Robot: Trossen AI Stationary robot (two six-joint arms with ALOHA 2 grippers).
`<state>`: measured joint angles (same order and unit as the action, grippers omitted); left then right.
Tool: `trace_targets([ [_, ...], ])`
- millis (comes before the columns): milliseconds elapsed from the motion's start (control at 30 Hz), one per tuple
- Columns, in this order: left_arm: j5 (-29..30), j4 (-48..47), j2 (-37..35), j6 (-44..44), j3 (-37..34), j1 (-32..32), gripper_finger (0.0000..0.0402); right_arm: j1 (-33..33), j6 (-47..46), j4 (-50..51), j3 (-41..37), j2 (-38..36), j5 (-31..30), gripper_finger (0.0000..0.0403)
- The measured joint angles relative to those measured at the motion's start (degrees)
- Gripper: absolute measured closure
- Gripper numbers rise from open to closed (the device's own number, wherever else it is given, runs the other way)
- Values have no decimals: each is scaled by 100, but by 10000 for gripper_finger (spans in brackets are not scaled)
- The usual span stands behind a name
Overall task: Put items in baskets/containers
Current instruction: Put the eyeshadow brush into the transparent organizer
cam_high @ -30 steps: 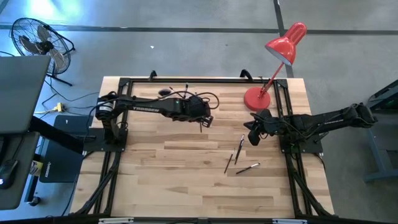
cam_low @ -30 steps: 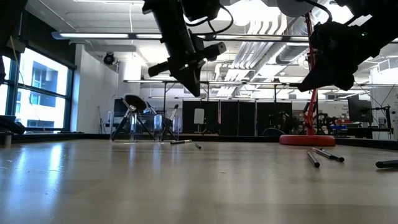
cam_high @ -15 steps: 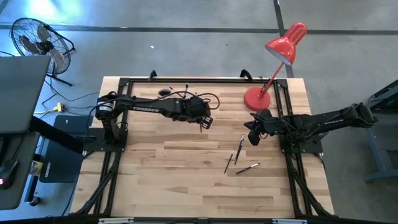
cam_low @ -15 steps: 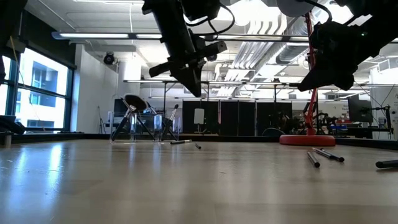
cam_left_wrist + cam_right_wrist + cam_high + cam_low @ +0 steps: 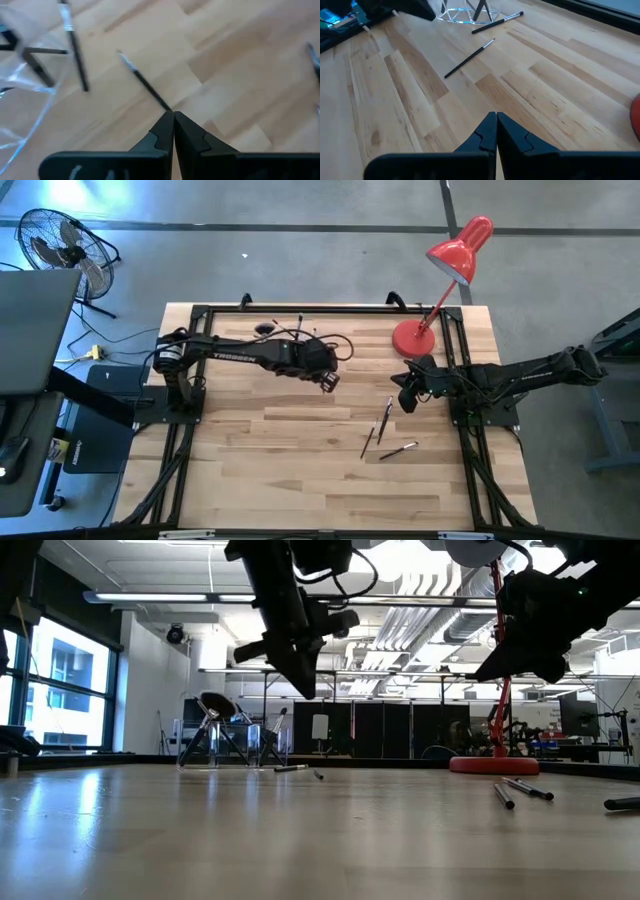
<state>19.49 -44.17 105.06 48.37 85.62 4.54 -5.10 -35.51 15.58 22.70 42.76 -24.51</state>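
The left tool [image 5: 326, 383] hangs above the far middle of the wooden tabletop [image 5: 300, 470], its two fingers pressed together with nothing between them; in its wrist view the closed tips [image 5: 173, 120] point down at a slim dark brush [image 5: 145, 82] lying flat on the wood. Beside that brush, a second dark brush [image 5: 75, 47] lies just next to the clear holder [image 5: 25, 75], whose transparent wall shows at the edge of that view with dark handles inside it. From table height the holder [image 5: 215, 745] stands near the far edge with several brushes leaning out of it — one with a wide dark fan head [image 5: 214, 703] — and two loose brushes [image 5: 293, 769] lie on the wood just beside it. The right tool [image 5: 405, 400] hovers over the right side of the tabletop, near the round base of the red desk lamp [image 5: 413, 338], fingers likewise shut and empty. Below it in the overhead view three more brushes [image 5: 384, 420] lie close together on the boards, well apart from the holder — two nearly parallel, the third [image 5: 398, 450] angled across beneath them. A floor fan [image 5: 62, 246] stands off the tabletop's far left corner.
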Motion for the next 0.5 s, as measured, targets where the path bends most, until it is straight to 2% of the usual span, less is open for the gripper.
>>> trace_targets([
  [133, 651, 1, 331, 996, 12, -4, 393, -2, -2, 1, 0, 0, 0, 399],
  [233, 689, -143, 522, 1596, -16, -2, 393, 0, 0, 1, 0, 2, 0, 400],
  [300, 715, -5, 719, 1805, 37, -2, 393, -2, -2, -3, 0, 2, 2, 401],
  [367, 723, -366, 872, 2005, -28, -4, 393, 0, -2, -18, 0, 2, 2, 401],
  [500, 808, -416, 1197, 2540, -2, -7, 393, 0, -2, -14, 0, 2, 96, 399],
])
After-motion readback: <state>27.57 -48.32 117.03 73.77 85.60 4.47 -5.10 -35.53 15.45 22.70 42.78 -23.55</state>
